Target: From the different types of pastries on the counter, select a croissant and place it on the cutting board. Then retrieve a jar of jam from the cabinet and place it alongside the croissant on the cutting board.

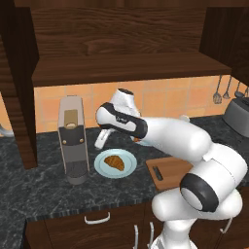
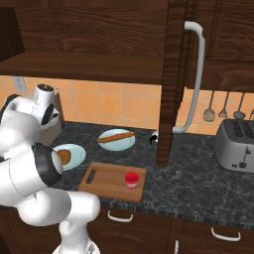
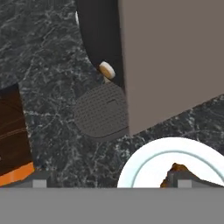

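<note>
A: Left base view — the croissant [image 1: 115, 162] is lying on a pale-blue plate [image 1: 103, 166] on the dark tabletop [image 1: 44, 189], just beside the tall grey coffee machine [image 1: 73, 146] and short of the front edge.

B: And the arm's bent low over it, the pincer [image 1: 102, 141] hanging above the plate's back rim. Apart or together? I cannot tell; the hand view shows just two dark tips [image 3: 179, 176] low down, one of them over the croissant's [image 3: 175, 171] edge.

A: Cutting board [image 2: 113, 182] sits at the front edge, to the right of that plate. The jar of jam [image 2: 131, 180] is standing upright on it, at the end away from the slot handle.

B: Behind the board, a second plate [image 2: 115, 142] carries the long bread stick [image 2: 116, 136]. Toaster [image 2: 235, 145] far off to the right.
</note>
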Controlling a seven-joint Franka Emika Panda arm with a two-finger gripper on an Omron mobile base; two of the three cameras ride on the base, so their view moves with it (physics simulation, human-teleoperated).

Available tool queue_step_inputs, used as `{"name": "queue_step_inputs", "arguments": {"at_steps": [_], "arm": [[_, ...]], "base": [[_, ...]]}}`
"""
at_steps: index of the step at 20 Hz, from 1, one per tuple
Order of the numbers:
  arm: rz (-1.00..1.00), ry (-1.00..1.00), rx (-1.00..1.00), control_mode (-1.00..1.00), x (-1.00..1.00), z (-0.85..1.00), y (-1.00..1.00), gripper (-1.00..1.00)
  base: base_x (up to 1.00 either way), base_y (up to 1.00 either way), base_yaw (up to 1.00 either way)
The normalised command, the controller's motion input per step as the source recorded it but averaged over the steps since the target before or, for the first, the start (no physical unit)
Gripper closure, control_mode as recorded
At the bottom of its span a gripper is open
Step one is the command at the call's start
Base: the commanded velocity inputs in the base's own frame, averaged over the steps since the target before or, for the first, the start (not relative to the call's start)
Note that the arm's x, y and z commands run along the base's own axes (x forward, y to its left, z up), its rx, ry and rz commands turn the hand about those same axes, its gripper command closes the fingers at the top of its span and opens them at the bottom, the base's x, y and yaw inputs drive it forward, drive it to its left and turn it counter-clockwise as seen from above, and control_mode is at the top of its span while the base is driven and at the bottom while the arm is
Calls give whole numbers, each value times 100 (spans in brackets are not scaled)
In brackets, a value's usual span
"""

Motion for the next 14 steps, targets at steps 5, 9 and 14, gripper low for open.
{"name": "queue_step_inputs", "arguments": {"at_steps": [5, 9, 14], "arm": [[-48, -12, 0, -100, 11, -2, 6, -100], [-14, -2, 0, -100, 45, 0, -11, -100], [3, 0, 3, -100, 44, 1, -34, -100]], "base": [[0, 0, 0], [0, 0, 0], [0, 0, 0]]}}
